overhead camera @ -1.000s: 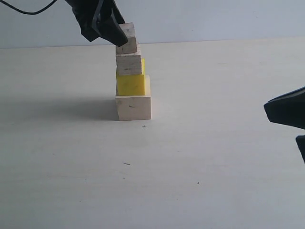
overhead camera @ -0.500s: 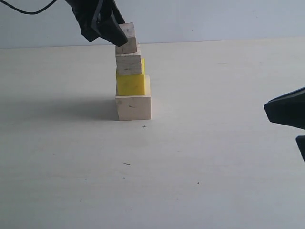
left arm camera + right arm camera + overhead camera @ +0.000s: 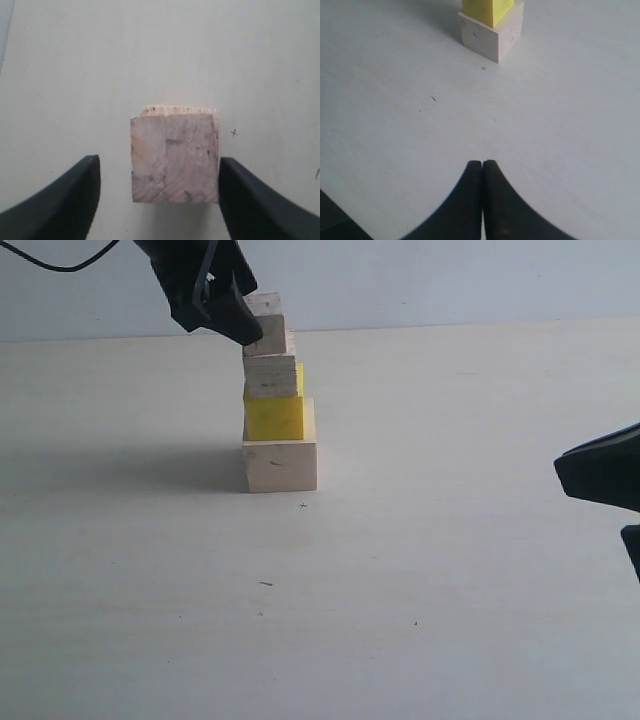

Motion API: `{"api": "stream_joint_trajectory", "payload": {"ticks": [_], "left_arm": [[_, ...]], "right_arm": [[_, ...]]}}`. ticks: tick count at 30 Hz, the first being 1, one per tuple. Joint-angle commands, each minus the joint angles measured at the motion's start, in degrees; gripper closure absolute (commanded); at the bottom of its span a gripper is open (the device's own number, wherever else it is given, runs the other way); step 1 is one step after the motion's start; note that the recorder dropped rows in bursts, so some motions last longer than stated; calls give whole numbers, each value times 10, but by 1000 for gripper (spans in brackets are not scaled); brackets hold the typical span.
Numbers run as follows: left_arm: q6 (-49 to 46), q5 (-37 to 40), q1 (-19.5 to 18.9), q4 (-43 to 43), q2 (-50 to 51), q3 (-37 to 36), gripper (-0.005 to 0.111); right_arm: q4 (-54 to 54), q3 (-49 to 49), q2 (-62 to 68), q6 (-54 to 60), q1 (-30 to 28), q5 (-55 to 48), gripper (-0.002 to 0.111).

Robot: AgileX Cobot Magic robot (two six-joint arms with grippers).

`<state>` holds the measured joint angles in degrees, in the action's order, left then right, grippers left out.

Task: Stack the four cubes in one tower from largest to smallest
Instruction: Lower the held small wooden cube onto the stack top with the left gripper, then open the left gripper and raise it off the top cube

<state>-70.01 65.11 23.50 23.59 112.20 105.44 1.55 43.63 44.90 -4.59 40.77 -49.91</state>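
**Markings.** A small cross-shaped mark (image 3: 303,506) is on the table (image 3: 450,570) just in front of the large pale cube (image 3: 280,465). Short dark pen-like strokes (image 3: 275,462) are on that cube's front face, too small to read as writing.

**1. Table.** Pale and plain. It carries the tower (image 3: 276,430).

**2. Left arm.** It comes down from above and to the left of the large pale cube, and a black cable (image 3: 60,262) trails off behind it. The left gripper (image 3: 157,170) is at the tower's top, pointing down, with its jaws spread apart. In the left wrist view the small pale cube lies between the fingers. One finger (image 3: 75,195) stands clear of the cube. The other is just beside the opposite face, and whether it touches cannot be told.

**3. Right arm.** It is high over the table, well apart from the large pale cube and to its right in the exterior view. The right gripper (image 3: 482,167) has its fingers pressed together on nothing.

**4. Large pale cube.** It is the base of the tower and rests on the table.

**5. Yellow cube** (image 3: 274,417). It sits directly on the large pale cube, flush toward that cube's left edge. A strip of the base top is bare on the right.

**6. Grainy pale cube** (image 3: 270,375). It sits on the yellow cube, two levels above the large pale cube.

**7. Small pale cube** (image 3: 272,320). It is the topmost piece, sitting level on the grainy pale cube, in line above the large pale cube. Its left side is hidden by the gripper in the exterior view.
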Motion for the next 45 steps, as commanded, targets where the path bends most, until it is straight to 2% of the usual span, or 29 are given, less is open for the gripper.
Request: {"api": "stream_joint_trajectory", "payload": {"ticks": [1, 17, 29, 35, 37, 43, 44, 45], "left_arm": [[-2, -12, -2, 1, -5, 0, 41], [0, -1, -2, 4, -9, 0, 41], [2, 26, -2, -1, -69, 0, 41], [62, 37, -2, -64, -122, 0, 42], [80, 49, -2, -96, -144, 0, 48], [105, 49, -2, -115, -198, 0, 98], [107, 49, -2, -113, -203, 0, 105], [110, 49, -2, -110, -210, 0, 107]], "right_arm": [[0, -2, -2, 1, 2, 3, 108], [-2, -2, -2, 1, 2, 3, 108], [-2, -2, -2, 1, 2, 3, 108], [-2, -2, -2, 2, 2, 3, 108], [-2, -2, -2, 2, 2, 3, 108], [-2, -2, -2, 4, 2, 3, 108], [-2, -2, -2, 5, 2, 3, 108], [-4, -2, -2, 5, 2, 7, 108]]}}
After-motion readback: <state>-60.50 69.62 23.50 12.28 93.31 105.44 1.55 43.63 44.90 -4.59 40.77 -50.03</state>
